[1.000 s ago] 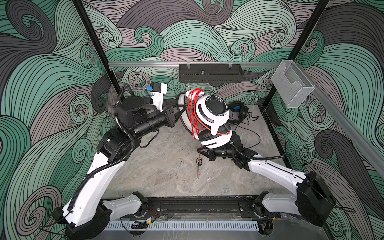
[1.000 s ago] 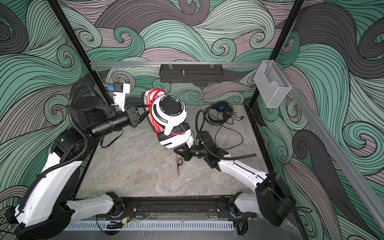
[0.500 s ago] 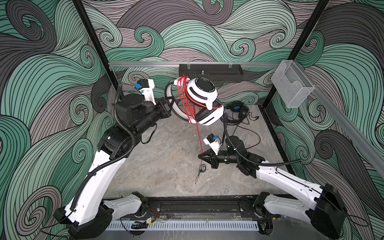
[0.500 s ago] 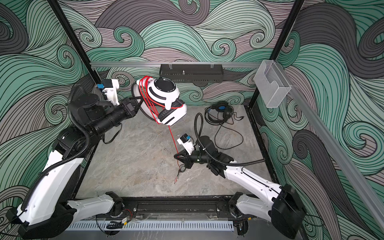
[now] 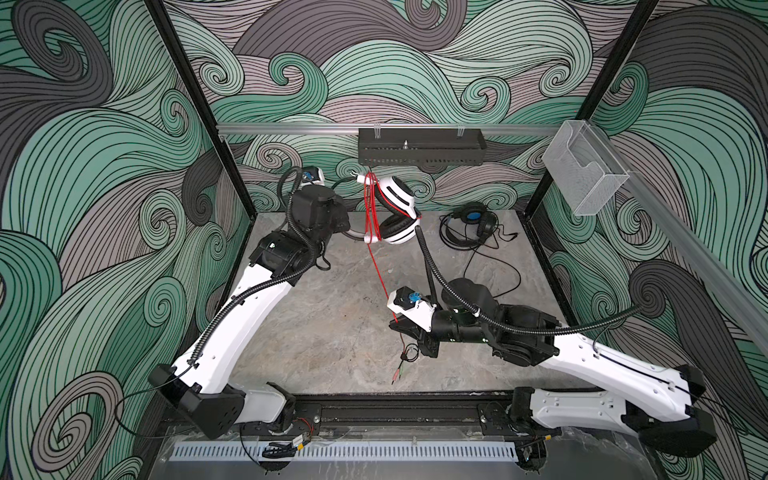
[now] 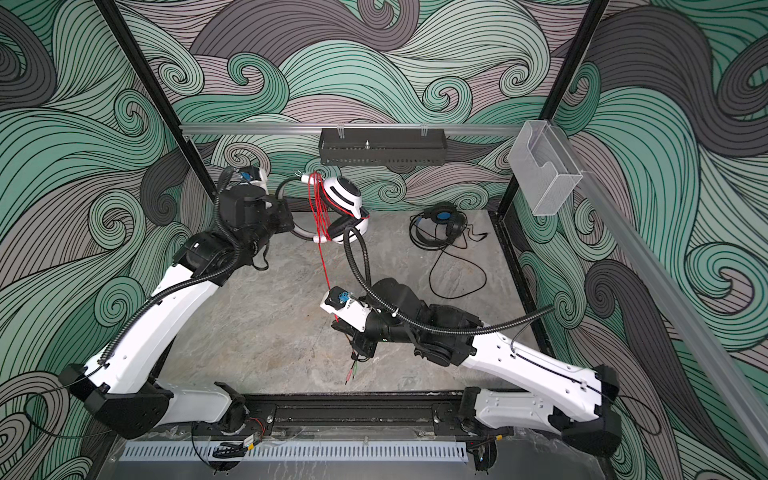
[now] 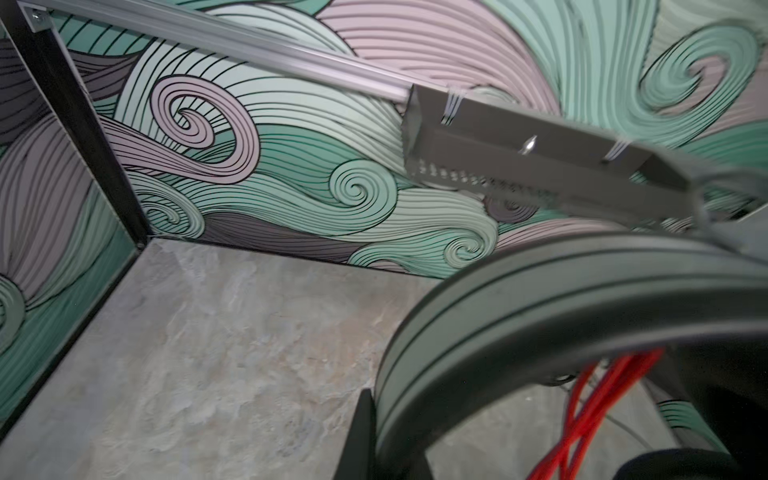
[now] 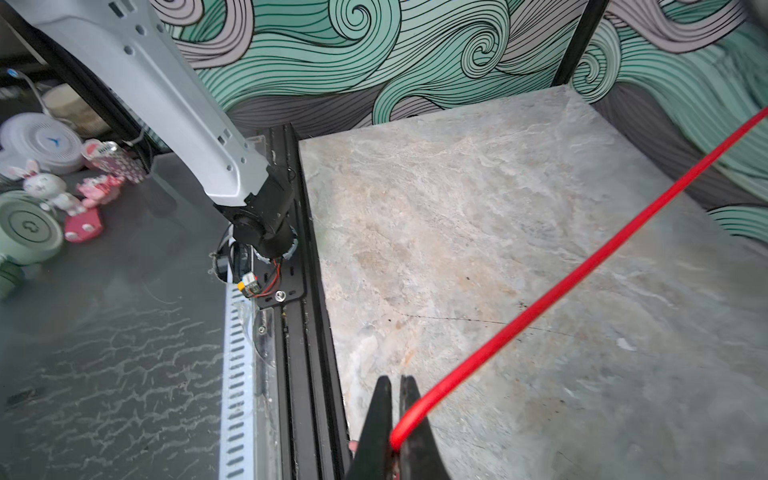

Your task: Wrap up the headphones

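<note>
My left gripper (image 5: 340, 226) (image 7: 386, 453) is shut on the headband of the white headphones (image 5: 397, 208) (image 6: 345, 199), holding them in the air near the back wall. Its red cord (image 5: 369, 208) is looped several times round the headband (image 7: 540, 299). From there the cord runs taut down to my right gripper (image 5: 398, 328) (image 8: 395, 386), which is shut on the cord (image 8: 582, 266) well above the table. The plug end (image 5: 400, 374) hangs below it. The black headphones (image 5: 469, 224) (image 6: 436, 226) lie at the back right, untouched.
A black tray (image 5: 419, 145) hangs on the rear rail just above the raised headphones. A silver mesh box (image 5: 582, 174) sits on the right rail. The black cord (image 5: 498, 274) loops over the table behind my right arm. The base rail (image 5: 395, 411) borders the front.
The left gripper moved the white headphones down and back and turned them. The right gripper pulled away from them toward the front with the red cord, drawing it taut.
</note>
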Motion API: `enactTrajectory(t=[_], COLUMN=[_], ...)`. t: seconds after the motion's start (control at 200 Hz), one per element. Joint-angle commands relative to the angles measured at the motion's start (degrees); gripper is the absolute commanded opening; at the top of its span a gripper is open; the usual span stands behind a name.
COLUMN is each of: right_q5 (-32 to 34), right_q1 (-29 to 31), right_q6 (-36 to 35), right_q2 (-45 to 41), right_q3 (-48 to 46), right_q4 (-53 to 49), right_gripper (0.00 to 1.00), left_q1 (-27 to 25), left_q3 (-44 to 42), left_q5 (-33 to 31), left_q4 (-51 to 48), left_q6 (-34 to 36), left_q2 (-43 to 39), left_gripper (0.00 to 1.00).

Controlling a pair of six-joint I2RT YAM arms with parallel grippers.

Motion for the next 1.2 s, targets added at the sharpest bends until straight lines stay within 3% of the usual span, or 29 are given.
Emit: enactTrajectory(t=[0.0,0.195,0.34,0.61,0.981,1.196], right_q5=[5.2,15.4,18.6,19.9,15.7,10.7], right_q1=[1.5,0.8,-4.4,-10.0,-15.9,-17.7], right_q6=[-6.5,-13.5,-14.0,-18.4,-18.3,-15.7], right_q2=[3.1,9.8,12.6,15.7,15.6,12.5], right_q3=[8.9,20.4,24.5,28.5,26.8,20.4], right_q4=[-10.9,-16.1,-16.4,-16.4,-15.2,-10.1], right_gripper=[0.0,0.0,0.0,0.0,0.0,0.0], left_q1=[-0.2,-3.0,-4.9,-5.4,-5.5,-5.5], left_q3=[-4.8,-15.6,-20.4,-25.2,-18.5,-11.2], left_q5=[-8.5,-7.8,-5.7,15.0,35.2,40.8], left_q4=[7.1,7.2,2.7,-6.4,-14.7,-16.9], left_q6=[7.3,16.3,22.1,26.5,25.0,24.0], left_q2=[-0.5,-5.4,-10.3,-19.1,-21.2,-20.0], left_gripper=[0.0,0.0,0.0,0.0,0.0,0.0])
